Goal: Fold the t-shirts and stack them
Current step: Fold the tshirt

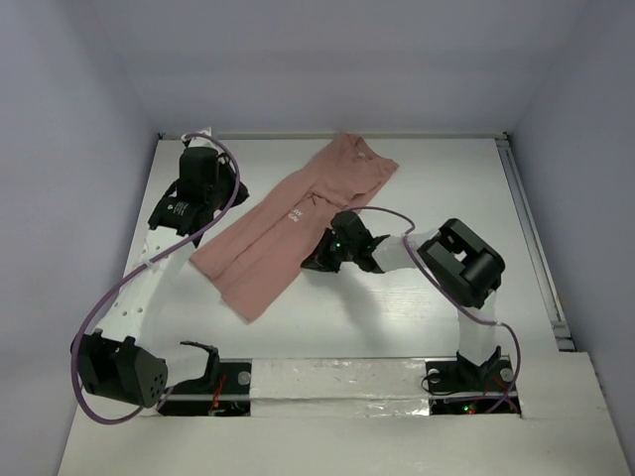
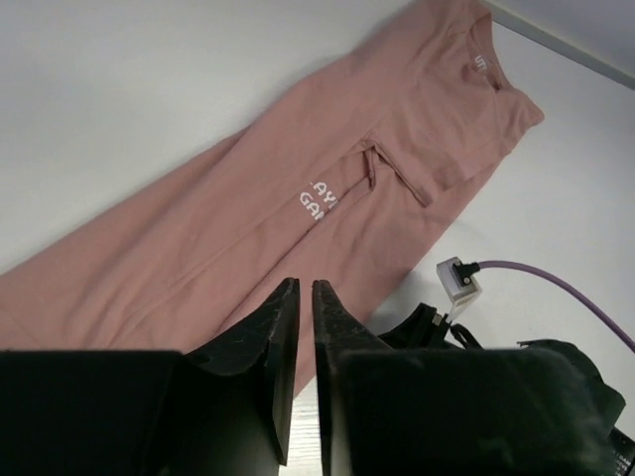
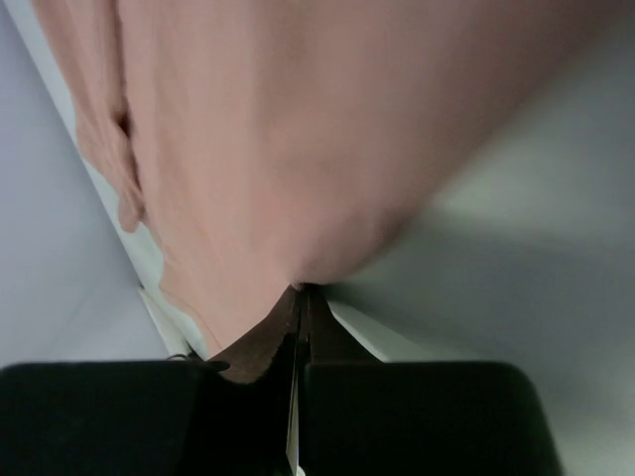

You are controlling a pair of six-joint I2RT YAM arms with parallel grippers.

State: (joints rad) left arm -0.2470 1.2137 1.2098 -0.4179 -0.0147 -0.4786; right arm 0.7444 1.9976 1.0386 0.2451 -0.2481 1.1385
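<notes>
Right fingers [image 3: 260, 349] pinch the pink t-shirt [image 3: 258, 129]'s edge; left fingers [image 2: 270, 327] are slightly open, nothing between them.

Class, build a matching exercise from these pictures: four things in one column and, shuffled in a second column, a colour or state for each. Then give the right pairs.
Column one:
1. t-shirt
2. right gripper
3. cable
4. table

Column two:
a. purple
b. white
c. dusty pink, lying in a long strip
d. shut on an edge of pink cloth

Pairs: 1-c, 2-d, 3-a, 4-b.
</notes>
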